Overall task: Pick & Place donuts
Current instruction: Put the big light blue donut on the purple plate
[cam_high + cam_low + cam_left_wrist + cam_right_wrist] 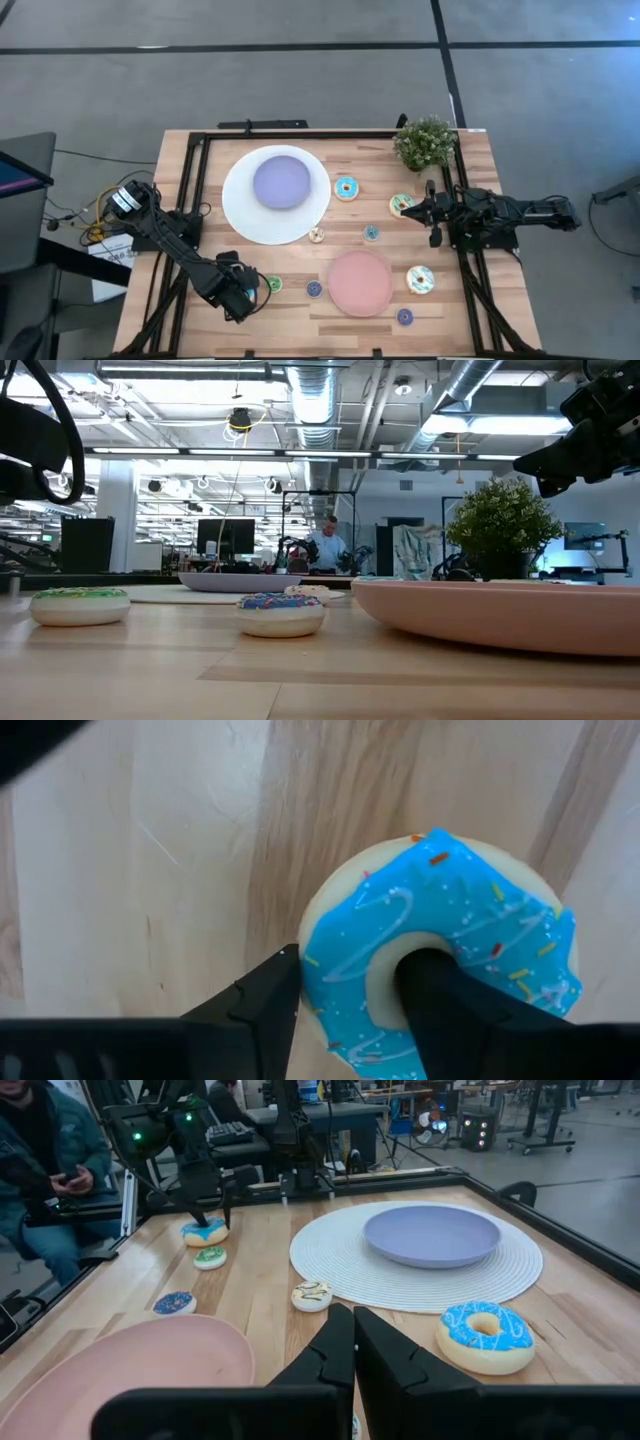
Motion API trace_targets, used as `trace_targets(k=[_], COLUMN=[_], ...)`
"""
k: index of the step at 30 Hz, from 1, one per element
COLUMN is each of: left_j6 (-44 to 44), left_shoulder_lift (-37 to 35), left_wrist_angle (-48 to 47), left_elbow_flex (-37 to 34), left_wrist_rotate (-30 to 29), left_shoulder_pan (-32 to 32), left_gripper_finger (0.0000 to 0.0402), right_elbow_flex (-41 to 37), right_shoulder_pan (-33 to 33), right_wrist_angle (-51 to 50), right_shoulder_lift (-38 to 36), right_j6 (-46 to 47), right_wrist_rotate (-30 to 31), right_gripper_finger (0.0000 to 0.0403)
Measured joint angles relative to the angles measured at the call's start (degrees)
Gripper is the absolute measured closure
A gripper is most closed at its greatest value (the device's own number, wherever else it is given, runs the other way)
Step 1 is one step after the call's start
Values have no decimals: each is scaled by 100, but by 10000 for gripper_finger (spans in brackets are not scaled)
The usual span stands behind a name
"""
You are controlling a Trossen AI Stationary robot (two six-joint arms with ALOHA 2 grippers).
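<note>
Surface: pale wooden plank tabletop [330,330] edged by a black metal frame [195,170]; it lies on grey floor crossed by dark lines.
Room: open workshop with ceiling ducts and strip lights; a person [327,548] sits far behind, another seated person [45,1155] beside the tabletop.
Plates: round lilac plate [281,181] on a white woven round mat [240,205]; round pink plate [360,282] nearer the front edge.
Plant: small green potted plant [425,143] at the far right corner.
Blue-iced ring donut [440,955]: lies flat on the wood near the front left, icing up, hole axis vertical; no long axis.
Left hand [350,1005]: pinching that donut, one finger in the hole, one outside the rim.
Right hand [354,1342]: pressed together, raised at the right edge.
Other donuts: second blue-iced donut [346,187] just beside the mat; small green-iced donut [273,284] near the left hand; the rest scattered around the pink plate.
</note>
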Motion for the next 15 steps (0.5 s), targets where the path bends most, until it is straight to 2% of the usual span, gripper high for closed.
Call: trace_targets(k=[6, 15], left_j6=[-94, -202], left_shoulder_lift=[0, -2], left_wrist_angle=[-2, -2], left_elbow_flex=[1, 2], left_wrist_rotate=[23, 35], left_shoulder_pan=[2, 2], left_gripper_finger=[261, 262], right_elbow_flex=[-2, -2], right_shoulder_pan=[0, 0], right_wrist_angle=[1, 1], right_shoulder_lift=[0, -2], right_j6=[0, 0], right_wrist_rotate=[-1, 0], right_gripper_finger=[403, 403])
